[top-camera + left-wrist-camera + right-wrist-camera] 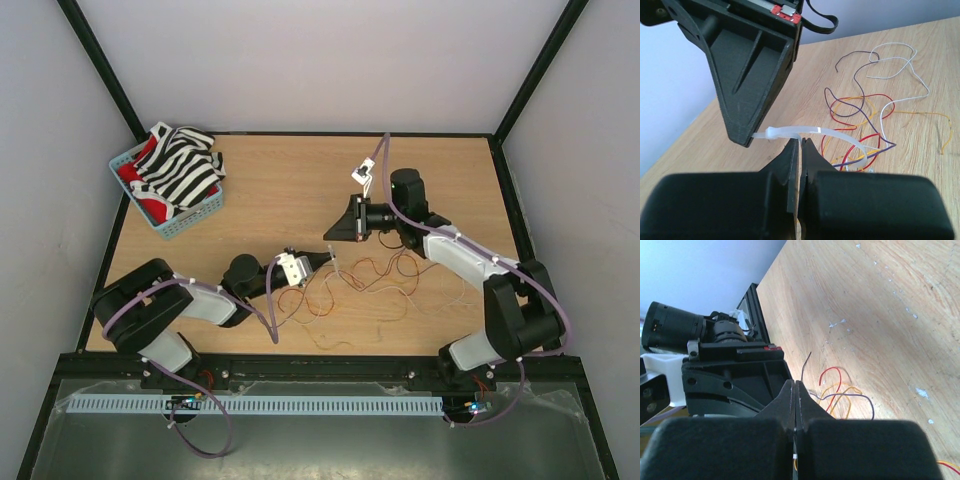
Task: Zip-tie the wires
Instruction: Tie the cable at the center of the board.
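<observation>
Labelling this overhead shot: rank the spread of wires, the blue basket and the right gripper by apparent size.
1. wires, taken as a spread
2. blue basket
3. right gripper, clearly smallest
The first two are close; the strands just sprawl wider.

Under me the table (pixel 280 190) bears the wires (pixel 400 280), tangled toward its near edge, and 1 blue basket (pixel 186 226) in its far left corner
</observation>
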Robot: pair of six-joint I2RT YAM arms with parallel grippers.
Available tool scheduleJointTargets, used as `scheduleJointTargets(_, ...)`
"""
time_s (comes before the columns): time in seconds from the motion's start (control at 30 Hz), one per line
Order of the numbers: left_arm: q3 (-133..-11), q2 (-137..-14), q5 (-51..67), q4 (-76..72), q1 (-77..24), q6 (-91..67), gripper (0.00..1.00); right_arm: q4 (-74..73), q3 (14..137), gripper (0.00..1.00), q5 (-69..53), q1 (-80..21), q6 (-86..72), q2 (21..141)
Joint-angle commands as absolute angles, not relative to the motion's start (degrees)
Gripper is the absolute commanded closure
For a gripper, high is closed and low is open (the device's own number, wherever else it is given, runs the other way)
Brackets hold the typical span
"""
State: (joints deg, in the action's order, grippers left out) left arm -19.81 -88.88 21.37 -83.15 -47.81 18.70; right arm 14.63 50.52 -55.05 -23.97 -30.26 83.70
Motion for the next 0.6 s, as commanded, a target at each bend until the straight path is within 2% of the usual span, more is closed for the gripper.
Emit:
scheduleJointTargets(0.0,-20.09,-88.49,25.31,-84.81,-48.52,18.40,1.00,17.84,55.16,1.00,-51.26,-23.61,-29.97,85.82)
scheduleJointTargets(0.2,-19.85,-88.92,24.50,-84.81,-48.14,17.96,1.00,17.75,57.55,1.00,-52.96,-23.47,-30.51,87.71)
scheduleJointTargets(0.43,-19.69,-89.01,23.71,-84.81,-45.81,14.32,1.00,17.56,52.88,1.00,-56.55,-23.52,-30.45,84.36)
scheduleJointTargets(0.5,-19.53,-89.10,23.52,-84.81,-45.68,14.30,0.88,18.20,51.26,1.00,-57.78,-23.55,-31.34,83.59)
scheduleJointTargets(0.57,-19.29,-89.10,23.44,-84.81,-45.51,14.57,0.81,19.26,49.63,1.00,-58.96,-23.52,-32.28,82.84)
